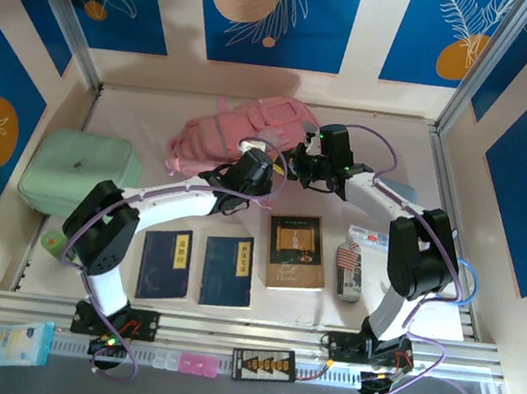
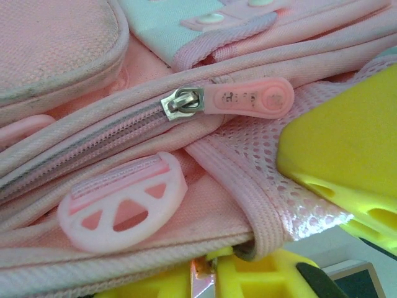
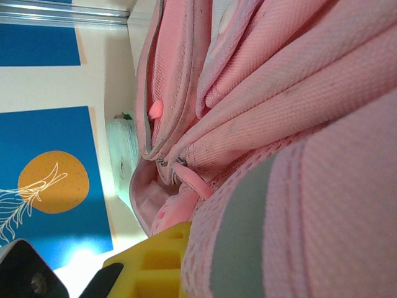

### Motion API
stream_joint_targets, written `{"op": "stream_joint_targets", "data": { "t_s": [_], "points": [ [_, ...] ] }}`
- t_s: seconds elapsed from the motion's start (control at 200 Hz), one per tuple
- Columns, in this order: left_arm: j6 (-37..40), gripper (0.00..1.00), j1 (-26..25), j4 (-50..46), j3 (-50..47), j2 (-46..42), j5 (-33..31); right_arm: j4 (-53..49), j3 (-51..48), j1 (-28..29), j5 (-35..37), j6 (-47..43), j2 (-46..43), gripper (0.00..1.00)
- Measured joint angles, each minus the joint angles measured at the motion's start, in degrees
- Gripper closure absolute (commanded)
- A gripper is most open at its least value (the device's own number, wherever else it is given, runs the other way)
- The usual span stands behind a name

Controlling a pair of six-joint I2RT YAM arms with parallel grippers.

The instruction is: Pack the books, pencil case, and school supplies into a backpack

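Note:
The pink backpack (image 1: 239,128) lies at the back middle of the table. My left gripper (image 1: 252,171) is at its front edge, shut on a piped hem (image 2: 155,257); a zip pull (image 2: 248,98) lies just above. My right gripper (image 1: 305,160) is shut on the backpack's mesh side (image 3: 279,205), one yellow finger (image 3: 149,261) showing. Two dark blue books (image 1: 165,264) (image 1: 228,270) and a brown one (image 1: 296,250) lie in a row near the front. The pale blue-grey pencil case (image 1: 396,189) peeks out behind the right arm. A flag-print pack (image 1: 348,258), a grey-white oblong (image 1: 352,285) and a white card (image 1: 371,236) lie at the right.
A mint-green soft case (image 1: 77,171) sits at the left, with a small green cylinder (image 1: 52,239) in front of it. A blue tissue pack (image 1: 6,341) lies on the front rail at the left. Metal frame posts and patterned walls close in the table.

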Motion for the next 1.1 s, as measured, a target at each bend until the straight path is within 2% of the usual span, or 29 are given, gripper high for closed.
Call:
{"op": "stream_joint_targets", "data": {
  "t_s": [0.06, 0.325, 0.525, 0.665, 0.84, 0.895, 0.965, 1.015, 1.1],
  "points": [
    [-0.2, 1.00, 0.0, 0.0, -0.5, -0.6, -0.1, 0.0, 0.0, 0.0, 0.0, 0.0, 0.0, 1.00],
    [-1.3, 1.00, 1.6, -0.1, -6.9, -6.6, 1.7, -2.2, 0.0, -0.4, 0.8, -0.9, 0.0, 1.00],
    [-2.4, 1.00, 5.0, -1.4, -16.5, -15.4, 4.3, -3.3, -1.5, -1.4, 0.3, -2.2, 0.0, 0.99],
    [-3.0, 1.00, 9.4, -2.6, -24.0, -22.1, 6.9, -4.9, -2.3, -1.9, 0.2, -3.1, 0.0, 0.99],
    [-2.1, 1.00, 12.0, -3.0, -24.9, -22.6, 10.8, -5.4, -2.4, -2.1, 0.3, -3.5, 0.0, 0.99],
    [-1.4, 0.88, 12.2, -3.0, -24.7, -22.0, 11.6, -5.5, -2.4, -2.1, 0.5, -3.5, 0.0, 0.99],
    [-0.5, 0.77, 12.3, -3.0, -24.3, -20.8, 12.6, -5.5, -2.4, -2.1, 0.7, -3.5, 0.0, 0.99],
    [-0.3, 0.72, 12.4, -2.9, -24.2, -20.2, 13.1, -5.5, -2.4, -2.1, 0.8, -3.5, 0.0, 0.99],
    [0.6, 0.71, 12.7, -2.6, -24.3, -19.9, 14.2, -5.4, -2.4, -2.1, 0.9, -3.5, 0.0, 0.99]
  ]
}}
